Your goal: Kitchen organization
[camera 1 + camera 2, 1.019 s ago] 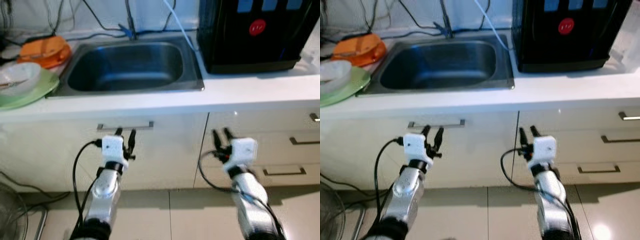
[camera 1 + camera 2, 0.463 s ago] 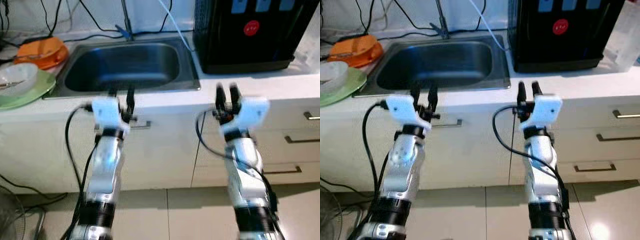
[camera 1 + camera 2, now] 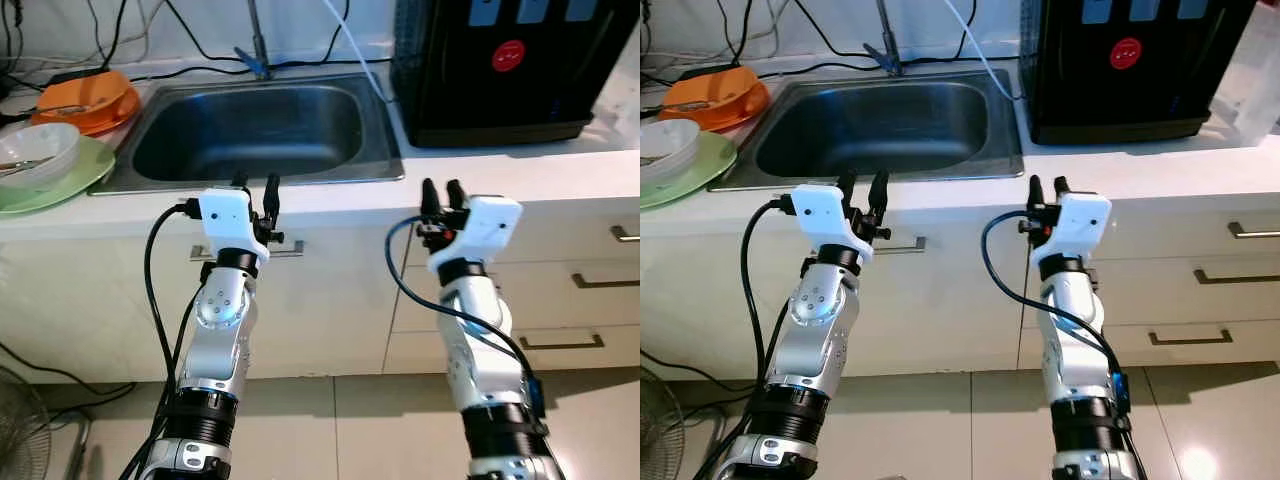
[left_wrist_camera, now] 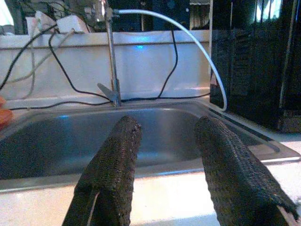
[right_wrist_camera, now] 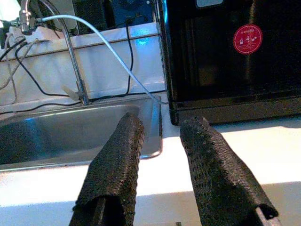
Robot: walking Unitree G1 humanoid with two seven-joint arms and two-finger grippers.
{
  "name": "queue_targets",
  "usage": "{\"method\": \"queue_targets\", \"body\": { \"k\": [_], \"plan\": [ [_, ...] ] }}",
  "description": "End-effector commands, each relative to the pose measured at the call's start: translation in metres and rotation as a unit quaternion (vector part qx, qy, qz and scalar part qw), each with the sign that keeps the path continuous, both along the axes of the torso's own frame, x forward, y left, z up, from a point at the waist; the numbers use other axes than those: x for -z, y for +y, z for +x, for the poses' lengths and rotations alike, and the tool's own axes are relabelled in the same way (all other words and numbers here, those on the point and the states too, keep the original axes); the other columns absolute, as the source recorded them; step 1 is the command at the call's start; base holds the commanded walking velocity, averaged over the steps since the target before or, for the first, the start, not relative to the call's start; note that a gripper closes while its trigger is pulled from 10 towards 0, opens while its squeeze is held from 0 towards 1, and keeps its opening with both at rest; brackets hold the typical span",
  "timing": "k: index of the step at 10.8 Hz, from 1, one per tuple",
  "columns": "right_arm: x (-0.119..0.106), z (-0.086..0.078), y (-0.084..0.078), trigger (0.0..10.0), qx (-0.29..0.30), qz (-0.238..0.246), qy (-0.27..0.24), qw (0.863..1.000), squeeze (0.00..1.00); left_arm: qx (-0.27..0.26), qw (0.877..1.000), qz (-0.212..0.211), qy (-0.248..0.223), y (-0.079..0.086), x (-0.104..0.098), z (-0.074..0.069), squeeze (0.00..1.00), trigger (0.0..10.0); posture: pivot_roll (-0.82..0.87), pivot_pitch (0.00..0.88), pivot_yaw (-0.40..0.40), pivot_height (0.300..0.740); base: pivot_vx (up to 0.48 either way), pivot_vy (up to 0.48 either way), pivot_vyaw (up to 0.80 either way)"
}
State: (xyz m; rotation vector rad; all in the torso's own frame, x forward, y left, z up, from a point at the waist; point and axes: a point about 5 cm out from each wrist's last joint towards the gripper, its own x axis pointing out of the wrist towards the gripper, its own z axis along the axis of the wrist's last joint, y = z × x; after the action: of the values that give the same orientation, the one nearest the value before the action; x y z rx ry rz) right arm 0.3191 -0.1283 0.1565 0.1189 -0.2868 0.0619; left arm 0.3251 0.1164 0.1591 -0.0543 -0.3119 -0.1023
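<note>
Left claw (image 3: 256, 184) and right claw (image 3: 439, 189) hover at the worktop (image 3: 520, 180) edge by the sink (image 3: 260, 130), both narrowly parted, holding nothing.

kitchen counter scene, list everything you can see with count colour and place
stainless steel sink: one, silver, set in the white countertop, basin bare
thin metal tap: one, grey, behind the sink
white hose: one, arcs from the top of the tap over the sink's right rim
black cables: several, along the back wall
black appliance with red round sticker: one, on the counter right of the sink
orange dish: one, left of the sink at the back
green plate: one, left of the sink, in front of the orange dish
white bowl: one, on the green plate
cabinet handles: several, metal, on the cream fronts below the counter
fan grille: one, on the floor at far left
left gripper: open, at the sink's front edge
right gripper: open, at the counter edge near the black appliance
</note>
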Motion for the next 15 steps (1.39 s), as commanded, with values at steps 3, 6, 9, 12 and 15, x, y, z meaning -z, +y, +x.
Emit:
{"method": "queue_targets", "body": {
  "k": [3,6,9,12,15],
  "plan": [
    [-0.0007,0.0059,0.0074,10.0,-0.016,0.012,0.008,1.0,0.0,-0.018,1.0,-0.009,0.01,0.0075,-0.0009,0.0015,0.0,10.0,0.06,0.0,0.086,0.74,0.0,0.43,0.0],
    [-0.0007,0.0057,0.0112,10.0,-0.021,0.013,0.008,1.0,0.0,-0.023,1.0,-0.009,0.011,0.01,-0.0014,0.0009,0.0,10.0,0.05,0.0,0.089,0.74,0.0,0.48,0.0],
    [0.0007,0.0044,0.0106,10.0,-0.022,0.014,0.01,1.0,0.0,-0.023,1.0,-0.011,0.014,0.0092,-0.0008,0.0015,0.0,10.0,0.04,0.0,0.097,0.74,0.0,0.48,0.0],
    [0.0022,0.0045,0.0102,10.0,-0.02,0.018,0.014,1.0,0.0,-0.031,0.999,0.003,0.012,0.0106,-0.0005,0.0017,0.0,10.0,0.05,0.0,0.097,0.74,0.0,0.247,0.0],
    [0.0035,0.0046,0.013,10.0,-0.027,0.013,0.018,0.999,0.0,-0.024,1.0,0.0,0.015,0.0061,0.0006,-0.0006,0.0,10.0,0.06,0.0,0.088,0.74,0.0,0.0,0.0]
  ]
}}
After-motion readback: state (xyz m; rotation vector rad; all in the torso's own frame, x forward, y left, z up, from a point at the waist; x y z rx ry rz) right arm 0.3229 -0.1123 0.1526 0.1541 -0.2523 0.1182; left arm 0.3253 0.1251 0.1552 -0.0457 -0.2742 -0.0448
